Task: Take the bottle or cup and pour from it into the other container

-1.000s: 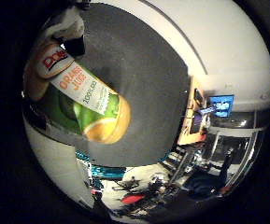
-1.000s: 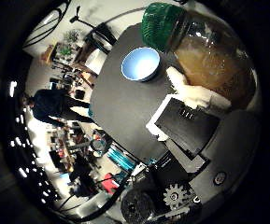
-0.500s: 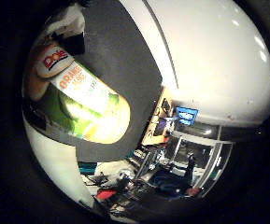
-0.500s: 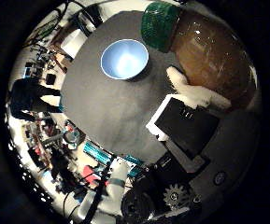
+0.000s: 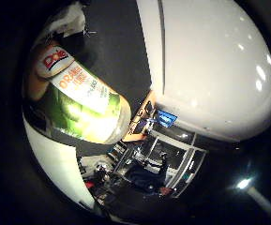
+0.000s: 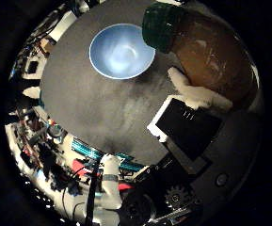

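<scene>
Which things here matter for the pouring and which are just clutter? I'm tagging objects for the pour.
For the job:
- juice bottle, green cap on, held in the hand
- blue bowl, empty, on the dark table

Just lying about:
- shelves and gear beyond the table edge

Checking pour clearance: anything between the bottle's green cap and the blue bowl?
Nothing. In the thumb side palm view the green cap of the bottle meets the rim of the blue bowl with no object between them.
</scene>
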Tool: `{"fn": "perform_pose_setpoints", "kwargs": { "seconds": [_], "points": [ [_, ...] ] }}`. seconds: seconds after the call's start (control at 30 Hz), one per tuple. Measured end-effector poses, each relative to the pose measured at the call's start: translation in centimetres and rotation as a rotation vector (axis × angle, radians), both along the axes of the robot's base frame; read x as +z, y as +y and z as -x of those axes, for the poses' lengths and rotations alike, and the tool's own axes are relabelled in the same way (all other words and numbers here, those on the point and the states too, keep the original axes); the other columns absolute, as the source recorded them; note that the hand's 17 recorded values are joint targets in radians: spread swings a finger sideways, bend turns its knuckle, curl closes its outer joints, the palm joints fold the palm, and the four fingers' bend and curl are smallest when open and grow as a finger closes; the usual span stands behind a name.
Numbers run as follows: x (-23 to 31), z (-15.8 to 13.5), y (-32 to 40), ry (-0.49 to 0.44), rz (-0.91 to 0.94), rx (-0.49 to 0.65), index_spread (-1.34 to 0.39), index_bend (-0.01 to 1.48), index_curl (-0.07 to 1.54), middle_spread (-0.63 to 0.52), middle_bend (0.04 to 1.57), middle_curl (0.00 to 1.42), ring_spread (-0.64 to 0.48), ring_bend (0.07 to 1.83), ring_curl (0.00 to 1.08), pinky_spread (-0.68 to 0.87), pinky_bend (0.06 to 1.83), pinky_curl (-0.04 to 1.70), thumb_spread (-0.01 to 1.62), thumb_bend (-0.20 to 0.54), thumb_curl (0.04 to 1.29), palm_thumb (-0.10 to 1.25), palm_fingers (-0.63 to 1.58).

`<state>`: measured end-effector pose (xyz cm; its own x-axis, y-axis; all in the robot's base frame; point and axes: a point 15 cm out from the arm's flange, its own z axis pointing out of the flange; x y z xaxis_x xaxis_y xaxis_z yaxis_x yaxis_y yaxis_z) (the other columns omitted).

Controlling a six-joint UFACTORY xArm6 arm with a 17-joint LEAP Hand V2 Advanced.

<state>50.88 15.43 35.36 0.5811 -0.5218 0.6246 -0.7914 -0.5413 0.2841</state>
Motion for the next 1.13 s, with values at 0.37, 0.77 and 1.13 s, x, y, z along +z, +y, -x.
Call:
{"fn": "perform_pose_setpoints", "kwargs": {
  "seconds": [0.37,0.77,1.13],
  "points": [
    [0.0,-0.2,1.3,-0.021,0.175,0.063,-0.17,1.20,0.76,-0.09,1.36,0.71,-0.16,1.46,0.64,-0.23,1.18,0.98,0.19,-0.021,0.94,1.06,1.16],
    [-1.0,0.3,2.1,-0.006,0.217,0.071,-0.17,1.20,0.76,-0.09,1.36,0.71,-0.16,1.46,0.64,-0.23,1.17,0.98,0.19,-0.021,0.94,1.06,1.16],
    [-1.3,0.9,3.5,-0.013,0.222,0.084,-0.17,1.20,0.76,-0.09,1.35,0.72,-0.16,1.46,0.64,-0.23,1.17,0.98,0.19,-0.021,0.94,1.06,1.16]
  ]
}}
